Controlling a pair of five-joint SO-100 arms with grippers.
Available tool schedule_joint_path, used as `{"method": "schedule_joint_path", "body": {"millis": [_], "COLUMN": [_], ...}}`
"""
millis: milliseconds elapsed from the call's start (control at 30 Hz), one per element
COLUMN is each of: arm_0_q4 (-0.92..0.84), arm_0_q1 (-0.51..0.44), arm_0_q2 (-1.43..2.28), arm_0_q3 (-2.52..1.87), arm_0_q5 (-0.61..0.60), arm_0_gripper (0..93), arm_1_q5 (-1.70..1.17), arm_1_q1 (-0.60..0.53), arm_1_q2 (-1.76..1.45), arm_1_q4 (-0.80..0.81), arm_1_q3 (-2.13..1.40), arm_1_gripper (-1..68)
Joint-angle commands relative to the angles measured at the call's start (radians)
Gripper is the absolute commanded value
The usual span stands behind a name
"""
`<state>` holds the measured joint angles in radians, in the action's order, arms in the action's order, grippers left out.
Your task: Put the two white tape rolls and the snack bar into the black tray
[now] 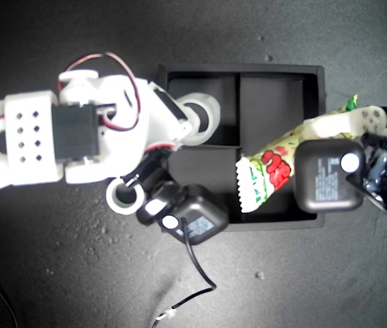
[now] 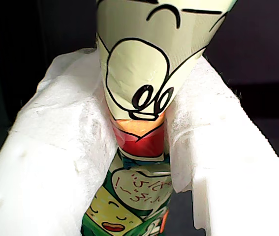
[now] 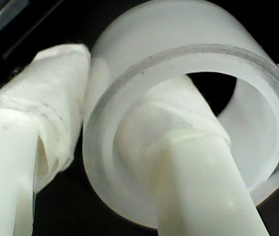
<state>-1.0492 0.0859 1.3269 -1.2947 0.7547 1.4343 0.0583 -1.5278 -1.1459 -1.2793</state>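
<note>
**A:** Where is the snack bar (image 1: 268, 171), and which way does it lie?

**B:** It is pinched in my first hand (image 2: 139, 162), with one white padded jaw pressing on each side of the wrapper. In the exterior view its long axis runs on a slant. The far end is at that view's right, beyond the wall of the black tray (image 1: 248, 68), and the bar comes down toward the view's lower left. The crimped end with the red lettering points that way and sits over the long compartment. I cannot tell whether that end touches the tray floor.

**A:** So it isn't parallel to the compartment?

**B:** No, it lies skewed across it, and the black camera block on the arm covers its middle.

**A:** And the second hand?

**B:** My second hand (image 3: 105, 147) is clamped on the held tape roll (image 1: 203, 116). One wrapped finger goes through the centre hole and the other presses on the outside of the ring, so the wall is squeezed between them. The roll is tipped, and its open hole faces the wrist camera. In the exterior view it is over the small compartment at the tray's upper left. I cannot tell whether it rests on the floor there.

**A:** What about the other roll?

**B:** The loose tape roll (image 1: 125, 197) lies flat on the dark desk (image 1: 56, 273) with its hole facing up. It is outside the tray, just off the tray's lower left corner in the exterior view, close beside the second arm.
</note>
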Motion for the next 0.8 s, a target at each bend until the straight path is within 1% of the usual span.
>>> {"method": "schedule_joint_path", "body": {"millis": [0,67,133,300,433,533,600,767], "arm_0_q4": [0.0,0.0,-0.002,-0.005,-0.037,-0.074,-0.086,-0.144], "arm_0_q1": [-0.011,-0.011,-0.011,-0.011,-0.014,-0.018,-0.018,-0.009], "arm_0_q2": [0.057,0.043,0.028,-0.006,-0.044,-0.066,-0.066,-0.012], "arm_0_q3": [0.025,0.037,0.051,0.089,0.144,0.184,0.189,0.183], "arm_0_q5": [0.015,0.015,0.015,0.018,0.018,0.025,0.029,0.04], "arm_0_gripper": [1.3,1.4,1.4,1.8,5.1,11.2,13.2,13.5], "arm_1_q5": [-0.295,-0.591,-0.811,-1.141,-1.238,-1.249,-1.258,-1.273], "arm_1_q1": [0.032,0.029,0.015,-0.008,-0.005,0.009,0.012,0.028], "arm_1_q2": [-0.011,-0.009,-0.008,-0.008,-0.008,-0.006,-0.006,-0.006], "arm_1_q4": [0.002,0.026,0.043,0.175,0.265,0.301,0.314,0.36], "arm_1_q3": [0.034,0.02,0.002,-0.067,-0.103,-0.124,-0.133,-0.189], "arm_1_gripper": [-0.6,-0.6,-0.5,-0.4,-0.3,-0.3,-0.3,-0.2]}}
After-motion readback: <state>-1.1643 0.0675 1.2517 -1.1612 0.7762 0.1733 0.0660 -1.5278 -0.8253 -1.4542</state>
